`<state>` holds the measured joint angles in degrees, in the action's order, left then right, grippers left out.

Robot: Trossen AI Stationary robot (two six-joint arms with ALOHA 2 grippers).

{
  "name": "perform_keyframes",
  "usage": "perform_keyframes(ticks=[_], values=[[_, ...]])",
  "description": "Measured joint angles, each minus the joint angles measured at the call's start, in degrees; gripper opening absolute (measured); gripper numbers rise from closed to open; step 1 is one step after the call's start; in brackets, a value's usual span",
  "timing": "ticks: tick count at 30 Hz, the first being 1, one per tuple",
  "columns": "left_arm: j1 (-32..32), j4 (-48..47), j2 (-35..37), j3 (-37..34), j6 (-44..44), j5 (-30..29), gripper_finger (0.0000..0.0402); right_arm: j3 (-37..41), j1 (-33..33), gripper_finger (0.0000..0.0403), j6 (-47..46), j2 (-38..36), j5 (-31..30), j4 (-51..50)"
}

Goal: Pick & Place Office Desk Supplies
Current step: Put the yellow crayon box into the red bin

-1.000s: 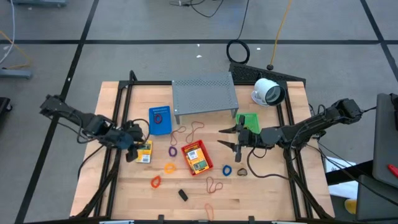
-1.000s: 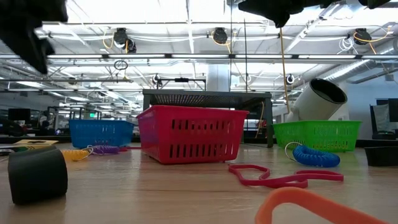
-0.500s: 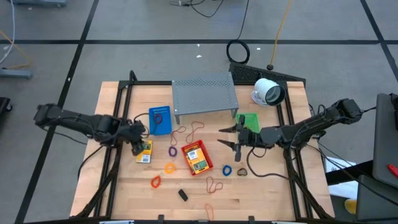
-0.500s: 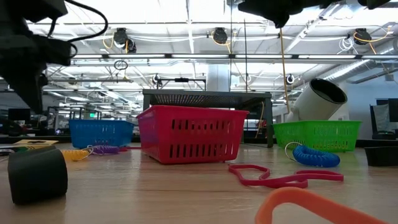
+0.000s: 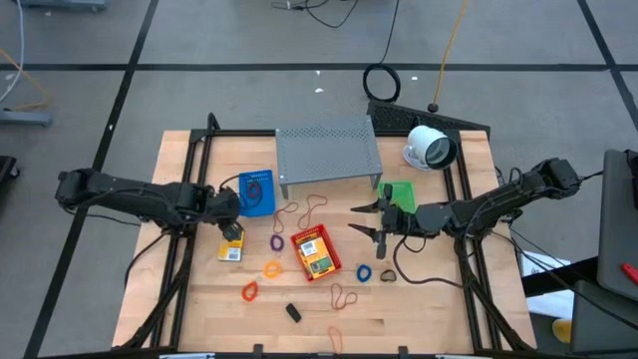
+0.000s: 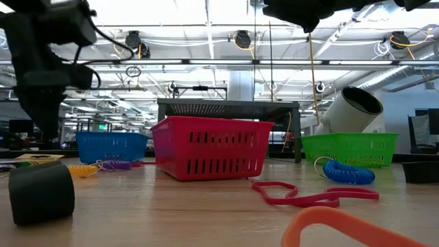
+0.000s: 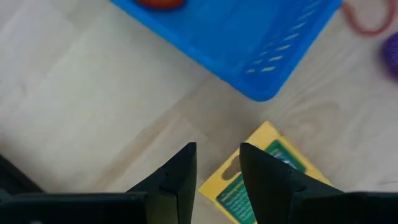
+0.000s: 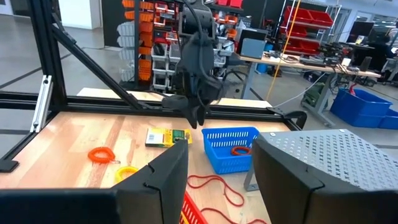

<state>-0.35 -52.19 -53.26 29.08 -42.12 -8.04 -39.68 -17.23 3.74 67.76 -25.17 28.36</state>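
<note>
Left of centre in the high view, the left gripper (image 5: 230,214) hovers with jaws partly open and empty above the yellow packet (image 5: 231,246) on the desk (image 5: 419,299), while the right gripper (image 5: 367,221), right of centre, gapes empty.

Yellow packet (image 5: 231,245) with green label lies flat directly below the left gripper (image 5: 230,212); coloured rubber-band loops (image 5: 272,268) lie scattered beyond.

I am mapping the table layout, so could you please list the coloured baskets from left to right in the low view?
Blue plastic basket → red plastic basket → green plastic basket.
</note>
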Motion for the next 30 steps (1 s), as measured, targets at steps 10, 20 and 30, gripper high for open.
perform_keyframes(ticks=[10,20,30], values=[[2.2,6.1,-7.9,0.0,6.9,6.4,0.0131,0.0,0.0,0.0166,0.1,0.0,0.0,0.0],[2.3,6.3,-13.7,0.0,8.5,7.4,0.0131,0.0,0.0,0.0166,0.0,0.0,0.0,-0.8],[2.3,6.9,-15.0,0.0,11.1,15.6,0.0131,0.0,0.0,0.0166,0.0,0.0,0.0,-0.8]])
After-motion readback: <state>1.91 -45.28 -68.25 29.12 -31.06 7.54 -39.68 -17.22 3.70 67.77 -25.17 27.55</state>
